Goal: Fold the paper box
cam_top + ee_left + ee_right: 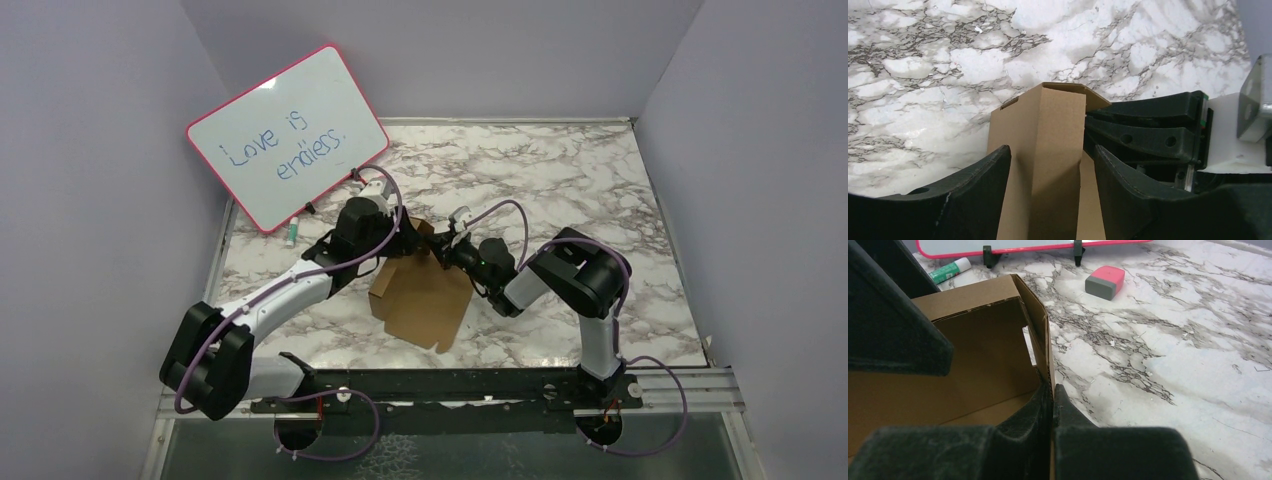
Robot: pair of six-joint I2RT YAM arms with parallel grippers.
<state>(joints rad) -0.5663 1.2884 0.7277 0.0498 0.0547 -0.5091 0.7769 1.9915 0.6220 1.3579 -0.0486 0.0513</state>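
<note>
The paper box (pixel 425 300), a plain brown cardboard piece partly folded up, is sitting near the centre of the top view on the white marble-patterned table (pixel 560 180). Its flat part is spreading toward the lower middle of the frame, and its raised walls are standing at the upper end. The black two-finger left gripper (pixel 403 232) is reaching in from the left of the frame. The black right gripper (pixel 447 247) is meeting it from the right at that raised end.

In the left wrist view an upright panel of the paper box (pixel 1048 130) is rising through the middle of the frame. The left gripper (pixel 1050 152) is straddling it with its fingers (pixel 983 185) standing apart. A narrow gap is showing beside the right-hand finger, so nothing is being squeezed.

In the right wrist view the right gripper (pixel 1052 392) is pinching the thin edge of a box wall at lower centre, its fingers pressed together on the cardboard. The paper box (pixel 973 350) is filling the left half.

A pink-rimmed rectangular whiteboard (pixel 290 135) with blue handwriting is leaning at the upper left of the top view. A green and white marker pen (pixel 290 233) is lying just below it. A pink and grey block eraser (pixel 1105 282) is lying at the upper centre of the right wrist view.
</note>
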